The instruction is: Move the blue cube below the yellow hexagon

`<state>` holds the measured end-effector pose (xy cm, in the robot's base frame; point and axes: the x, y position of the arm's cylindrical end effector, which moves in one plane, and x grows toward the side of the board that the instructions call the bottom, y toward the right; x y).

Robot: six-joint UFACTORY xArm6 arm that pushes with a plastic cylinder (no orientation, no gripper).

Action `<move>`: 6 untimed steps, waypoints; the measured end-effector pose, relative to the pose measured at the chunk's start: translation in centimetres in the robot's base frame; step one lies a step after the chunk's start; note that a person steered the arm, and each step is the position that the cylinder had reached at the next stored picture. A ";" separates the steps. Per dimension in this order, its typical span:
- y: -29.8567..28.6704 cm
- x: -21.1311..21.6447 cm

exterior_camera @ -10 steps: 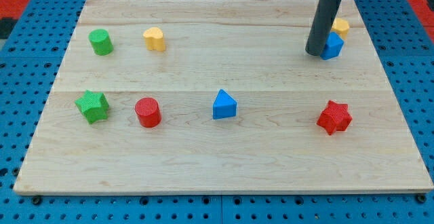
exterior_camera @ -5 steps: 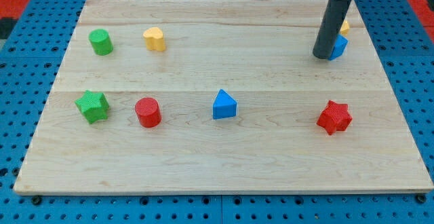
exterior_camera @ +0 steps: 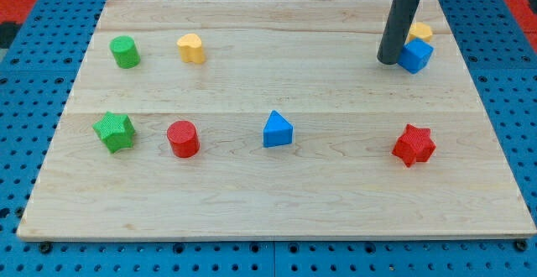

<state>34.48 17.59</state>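
The blue cube (exterior_camera: pixel 416 56) sits near the board's top right, directly below and touching the yellow hexagon (exterior_camera: pixel 420 32), which is partly hidden behind it. My tip (exterior_camera: pixel 388 61) stands just to the left of the blue cube, close to its left face. The dark rod rises from there to the view's top edge.
A green cylinder (exterior_camera: pixel 124 51) and a yellow heart-like block (exterior_camera: pixel 191 48) lie at the top left. A green star (exterior_camera: pixel 114 131), a red cylinder (exterior_camera: pixel 182 138), a blue triangle (exterior_camera: pixel 277 129) and a red star (exterior_camera: pixel 414 145) lie in a row lower down. The wooden board (exterior_camera: pixel 277 201) ends close to the hexagon.
My tip moved right against the blue cube, then drew back left. The blue cube shifted slightly right and now shows more fully beside the rod.
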 end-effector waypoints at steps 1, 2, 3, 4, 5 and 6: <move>0.6 1.1; 0.1 -0.2; -0.7 -1.3; 0.9 -1.3; 1.4 -1.3; 1.2 -1.2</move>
